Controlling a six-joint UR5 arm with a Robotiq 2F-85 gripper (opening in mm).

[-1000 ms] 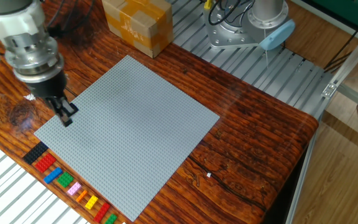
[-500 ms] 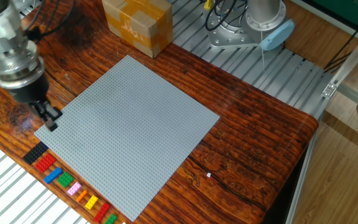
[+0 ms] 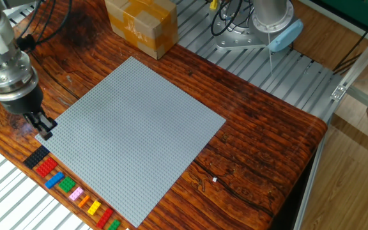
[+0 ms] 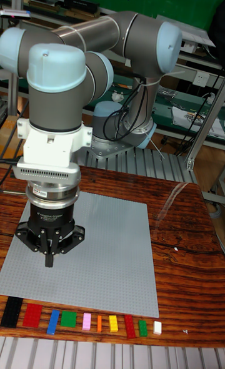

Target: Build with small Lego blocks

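The small Lego blocks lie in a row along the table's front edge, just off the grey baseplate (image 3: 133, 128): black (image 3: 36, 156), red (image 3: 46, 167), blue (image 3: 55, 179), green (image 3: 67, 186), pink, orange and yellow further along. In the tall fixed view the same row runs from black (image 4: 11, 311) to a white block (image 4: 157, 327). My gripper (image 3: 45, 130) points straight down over the baseplate's left corner, a short way behind the black block. Its fingers (image 4: 49, 258) look pressed together with nothing between them. No block stands on the baseplate (image 4: 106, 250).
A brown cardboard box (image 3: 140, 25) stands behind the baseplate's far corner. The arm's base (image 3: 248, 32) is mounted on the ribbed metal strip at the back. Bare wood lies to the right of the baseplate, ending at the table's right edge (image 3: 312, 160).
The gripper has travelled left and toward the front, from over the baseplate's left edge to its left corner, nearer the block row. The blocks have not moved.
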